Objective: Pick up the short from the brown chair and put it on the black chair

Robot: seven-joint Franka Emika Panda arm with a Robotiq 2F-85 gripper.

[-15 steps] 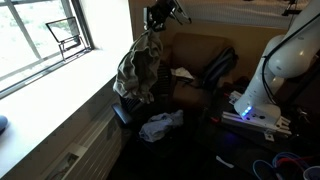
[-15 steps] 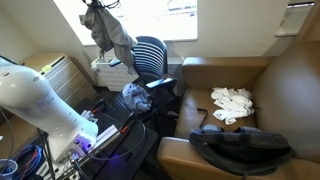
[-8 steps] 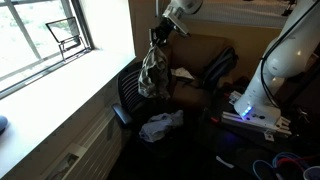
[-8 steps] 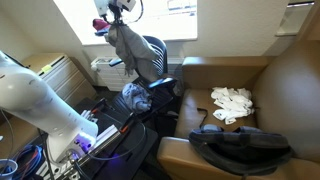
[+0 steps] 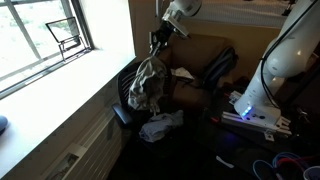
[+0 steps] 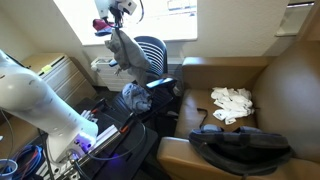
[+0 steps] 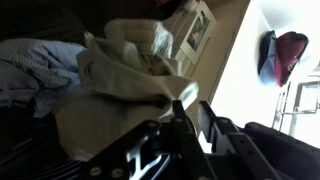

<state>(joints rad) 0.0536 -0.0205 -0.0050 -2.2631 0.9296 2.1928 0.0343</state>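
Note:
The shorts, a grey-green garment (image 5: 146, 82), hang from my gripper (image 5: 159, 36) over the black chair (image 5: 124, 96). In an exterior view the shorts (image 6: 128, 52) dangle below the gripper (image 6: 112, 24), in front of the black chair's striped back (image 6: 153, 52). The brown chair (image 5: 200, 52) stands behind; it also shows in an exterior view (image 6: 285, 95). In the wrist view the gripper's fingers (image 7: 186, 108) are opening on the bunched fabric of the shorts (image 7: 125, 75).
A white cloth (image 6: 232, 100) and a black bag (image 6: 240, 146) lie on the brown chair. A blue-white cloth (image 5: 161, 125) lies on the black chair. The white robot base (image 5: 262, 85) stands beside it. A window sill (image 5: 60, 85) runs along one side.
The gripper carried the shorts from near the window to above the black chair. Since half a second ago the shorts hang lower and have spread out.

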